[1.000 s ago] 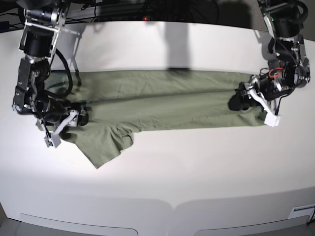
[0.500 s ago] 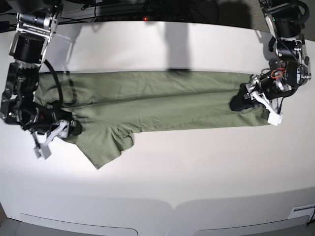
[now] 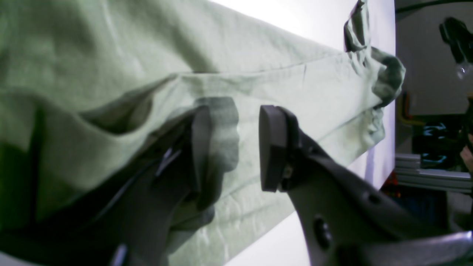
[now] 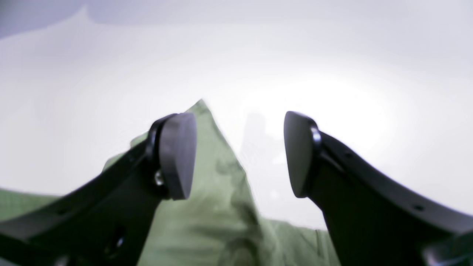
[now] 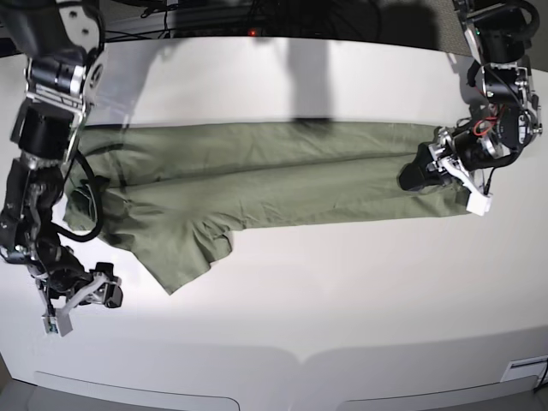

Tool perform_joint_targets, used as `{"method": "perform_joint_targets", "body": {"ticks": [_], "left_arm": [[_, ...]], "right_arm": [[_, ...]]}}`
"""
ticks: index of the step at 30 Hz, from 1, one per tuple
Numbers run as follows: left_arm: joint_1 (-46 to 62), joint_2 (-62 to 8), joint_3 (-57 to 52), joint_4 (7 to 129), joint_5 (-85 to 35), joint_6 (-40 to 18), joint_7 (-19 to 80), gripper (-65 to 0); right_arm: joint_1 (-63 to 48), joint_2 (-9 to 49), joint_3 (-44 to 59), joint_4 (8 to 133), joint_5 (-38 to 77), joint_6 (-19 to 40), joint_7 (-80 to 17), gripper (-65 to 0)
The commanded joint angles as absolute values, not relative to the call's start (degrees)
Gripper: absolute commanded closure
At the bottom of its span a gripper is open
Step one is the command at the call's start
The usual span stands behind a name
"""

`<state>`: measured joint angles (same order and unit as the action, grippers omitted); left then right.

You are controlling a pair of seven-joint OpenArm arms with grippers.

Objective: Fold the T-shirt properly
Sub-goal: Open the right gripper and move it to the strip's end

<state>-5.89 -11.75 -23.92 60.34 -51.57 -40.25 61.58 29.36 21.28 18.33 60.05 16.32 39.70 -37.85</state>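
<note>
The sage-green T-shirt (image 5: 274,171) lies folded into a long band across the white table (image 5: 342,282), with a sleeve flap (image 5: 184,261) sticking out toward the front left. My left gripper (image 5: 419,178) rests on the shirt's right end. In the left wrist view its fingers (image 3: 273,147) stand apart with the T-shirt (image 3: 111,55) showing between them, and nothing is clamped. My right gripper (image 5: 107,295) is off the cloth at the front left. It is open (image 4: 238,155), and a pointed corner of the T-shirt (image 4: 214,207) lies beyond its fingers.
Cables and dark equipment (image 5: 257,17) line the table's far edge. Grey panels (image 5: 137,394) run along the front edge. Bare white tabletop lies in front of the shirt. Shelving and clutter (image 3: 432,155) show beyond the table in the left wrist view.
My right gripper has drawn away from the shirt's left end toward the table's front and now stands clear of the cloth. The left gripper has stayed at the right end.
</note>
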Motion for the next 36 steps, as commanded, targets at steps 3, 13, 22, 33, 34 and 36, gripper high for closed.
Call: {"method": "perform_joint_targets", "body": {"ticks": [3,13,22,33,34,36], "left_arm": [[-6.83,-12.38,-23.90,60.84,-51.72,-40.00,62.57,-22.3],[-6.83,-12.40,-23.90,60.84,-51.72,-40.00,64.58,-22.3],[-6.83,-12.40,-23.90,60.86,-51.75,-40.00,64.71,-22.3],[-6.81,-12.40,-23.90,60.84,-52.16,-40.00,64.73,-22.3],[-6.81,-12.40,-23.90,60.84,-52.16,-40.00,64.73,-22.3],[-6.83,-12.40,-23.90,60.86,-52.16,-40.00,64.73,-22.3]], "right_arm": [[36.32,22.02,15.64,51.51,13.74,40.00,-32.67,-37.1],[43.22,20.43,-2.31,28.25,-3.05,39.77,-16.73,-37.1],[42.11,19.55,-4.89,28.25,-2.85,38.06,-17.54,-37.0],[35.07,19.68,-4.91,28.27,-2.85,36.47,-16.60,-20.8],[35.07,19.68,-4.91,28.27,-2.83,36.47,-17.02,-15.9],[35.09,19.68,-4.91,28.73,-2.83,36.47,-18.00,-5.1]]}}
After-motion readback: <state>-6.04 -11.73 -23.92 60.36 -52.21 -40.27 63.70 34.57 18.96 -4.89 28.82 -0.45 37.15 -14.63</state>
